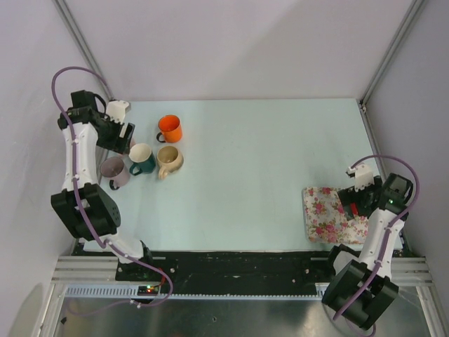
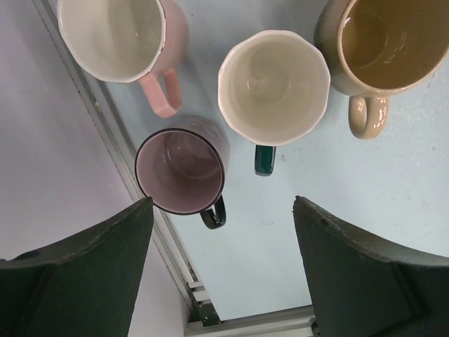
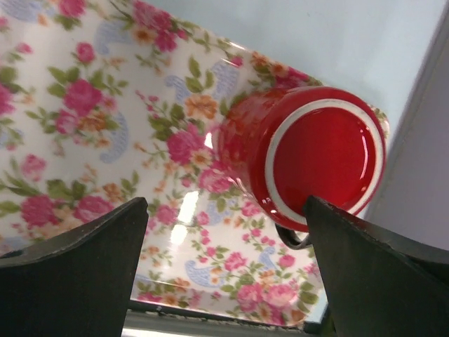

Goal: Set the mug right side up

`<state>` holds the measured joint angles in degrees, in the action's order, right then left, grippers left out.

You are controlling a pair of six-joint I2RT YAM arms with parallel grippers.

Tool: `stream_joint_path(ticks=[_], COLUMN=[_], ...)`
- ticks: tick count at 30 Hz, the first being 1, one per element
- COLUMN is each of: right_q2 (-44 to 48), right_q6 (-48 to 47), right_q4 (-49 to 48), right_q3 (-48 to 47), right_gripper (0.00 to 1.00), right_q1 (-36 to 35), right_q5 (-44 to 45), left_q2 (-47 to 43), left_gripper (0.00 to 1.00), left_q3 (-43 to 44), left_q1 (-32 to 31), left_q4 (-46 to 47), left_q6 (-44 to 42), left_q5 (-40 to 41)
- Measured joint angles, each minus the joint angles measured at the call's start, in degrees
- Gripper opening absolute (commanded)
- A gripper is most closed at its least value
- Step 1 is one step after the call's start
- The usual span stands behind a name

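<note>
A red mug (image 3: 316, 158) stands upside down on a floral tray (image 3: 91, 126), its white-ringed base facing up and a dark handle at its lower edge. In the top view the mug (image 1: 354, 208) is at the tray's right side, mostly hidden by my right arm. My right gripper (image 3: 226, 210) is open and empty just above the mug, with the right finger (image 3: 379, 274) next to its base. My left gripper (image 2: 222, 203) is open and empty, far off at the back left.
Below the left gripper stand upright mugs: pink (image 2: 116, 35), teal with a cream inside (image 2: 273, 84), tan (image 2: 389, 45) and mauve (image 2: 182, 168). An orange mug (image 1: 170, 128) stands behind them. The tray (image 1: 323, 214) lies near the table's right front edge.
</note>
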<state>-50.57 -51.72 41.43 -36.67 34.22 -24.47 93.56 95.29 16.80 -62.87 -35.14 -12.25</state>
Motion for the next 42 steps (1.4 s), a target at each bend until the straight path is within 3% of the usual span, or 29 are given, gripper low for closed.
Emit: stream_joint_path(ticks=[8,18,26,34,40,42], right_q2=[-0.31,-0.96,-4.02,-4.02,-4.22,-4.37], right_q6=[-5.57,-6.32,-5.70,-2.71,-0.87,-0.96], right_q4=[-1.70,-1.81,1.31,-2.23,-2.82,-3.06], right_q3=[-0.44,-7.58,-4.72,-1.20,3.30,3.87], right_gripper=[1.00,0.99,0.99,1.00,0.99,0.95], right_q1=[-0.13,0.17,0.55,2.16,2.64,2.64], right_q5=[10.16,12.22,10.78,16.15,15.45,15.15], left_q2=[0.74,2.34,2.34,2.34,2.38,2.47], left_gripper=[0.84,0.84,0.84,0.84,0.84,0.84], left_q3=[0.44,0.74,0.72,0.72,0.72,0.72], left_q1=[0.00,0.00,-0.02,-0.02,-0.02,0.00], left_q4=[-0.04,-0.09,-0.09,-0.09,-0.09,-0.09], left_q6=[-1.36,-2.01,-2.99,-3.48,-3.50,-3.50], left_q5=[0.07,0.04,-0.07,-0.22,-0.26,-0.26])
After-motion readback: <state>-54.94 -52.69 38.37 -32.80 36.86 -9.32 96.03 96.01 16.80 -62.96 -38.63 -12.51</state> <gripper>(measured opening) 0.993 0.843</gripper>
